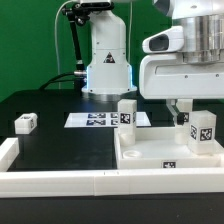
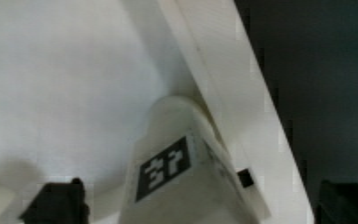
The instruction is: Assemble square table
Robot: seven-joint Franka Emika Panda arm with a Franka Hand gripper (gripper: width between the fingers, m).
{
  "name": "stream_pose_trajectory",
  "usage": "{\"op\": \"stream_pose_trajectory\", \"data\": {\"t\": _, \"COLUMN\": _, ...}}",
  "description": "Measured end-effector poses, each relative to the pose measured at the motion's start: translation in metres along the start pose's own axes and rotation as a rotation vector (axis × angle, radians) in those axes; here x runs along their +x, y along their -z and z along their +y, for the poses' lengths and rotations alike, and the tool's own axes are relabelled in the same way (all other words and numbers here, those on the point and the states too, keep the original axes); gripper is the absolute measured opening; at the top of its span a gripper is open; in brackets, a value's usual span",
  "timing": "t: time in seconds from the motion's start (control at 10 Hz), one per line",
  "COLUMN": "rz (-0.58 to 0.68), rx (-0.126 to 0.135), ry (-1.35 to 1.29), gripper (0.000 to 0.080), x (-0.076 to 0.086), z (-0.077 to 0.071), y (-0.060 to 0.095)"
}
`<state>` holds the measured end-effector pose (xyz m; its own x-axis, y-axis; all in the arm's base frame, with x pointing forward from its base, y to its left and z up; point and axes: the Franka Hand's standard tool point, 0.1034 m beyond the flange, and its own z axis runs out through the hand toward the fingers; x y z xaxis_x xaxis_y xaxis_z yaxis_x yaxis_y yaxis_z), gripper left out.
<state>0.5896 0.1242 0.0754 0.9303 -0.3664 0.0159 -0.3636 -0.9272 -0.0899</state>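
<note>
Exterior view: black tabletop (image 1: 70, 145), bright green backdrop (image 1: 30, 40)

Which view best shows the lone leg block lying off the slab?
The exterior view: the leg block sits whole on the black table at that view's left, apart from the slab. The wrist view misses it, framing another leg close up.

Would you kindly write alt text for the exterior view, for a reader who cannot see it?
A white gripper hangs over the square table slab at the exterior view's right, where three legs stand upright. A fourth leg sits alone on the black table at the exterior view's left; the marker board lies between.
</note>
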Motion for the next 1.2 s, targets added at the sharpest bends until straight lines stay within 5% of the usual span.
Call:
{"op": "stream_pose_trajectory", "data": {"t": 0.8, "rz": 0.006, "rx": -0.021, "ry": 0.492, "gripper": 0.0649, "x": 0.0014, "z": 0.002, "y": 0.0}}
{"op": "stream_pose_trajectory", "data": {"t": 1.0, "rz": 0.006, "rx": -0.021, "ry": 0.49, "gripper": 0.0378, "x": 0.0014, "z": 0.0021, "y": 0.0}}
{"op": "stream_pose_trajectory", "data": {"t": 1.1, "rz": 0.006, "rx": -0.022, "ry": 0.488, "gripper": 0.029, "x": 0.002, "z": 0.003, "y": 0.0001}}
{"op": "stream_pose_trajectory", "data": {"t": 1.2, "rz": 0.006, "rx": -0.022, "ry": 0.488, "gripper": 0.029, "x": 0.0019, "z": 0.003, "y": 0.0}}
